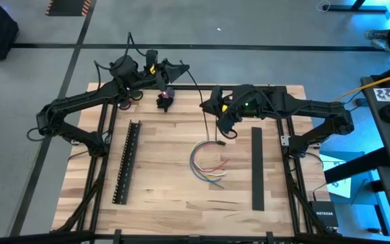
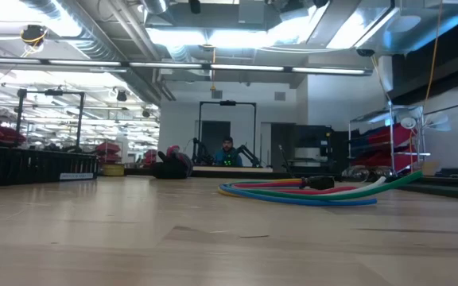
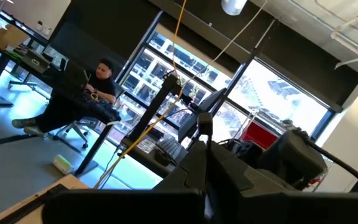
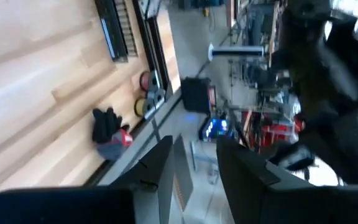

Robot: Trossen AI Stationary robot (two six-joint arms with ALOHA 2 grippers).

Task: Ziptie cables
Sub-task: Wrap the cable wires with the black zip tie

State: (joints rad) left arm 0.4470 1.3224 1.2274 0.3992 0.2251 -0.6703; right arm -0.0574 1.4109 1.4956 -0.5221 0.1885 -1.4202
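cables [image 2: 308, 191] coiled flat on wooden table [image 2: 133, 238], person [image 2: 227, 151] seated far behind

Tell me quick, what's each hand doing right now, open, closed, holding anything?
Left hand: raised at the table's far edge, cannot be told.
Right hand: open, empty, up above the cables.

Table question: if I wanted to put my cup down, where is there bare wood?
Bare wood lies between the slotted bar and the cables, and along the table's near edge. The far edge is crowded: the left gripper, the right gripper and a small dark object sit there. A flat black strip takes the right side.
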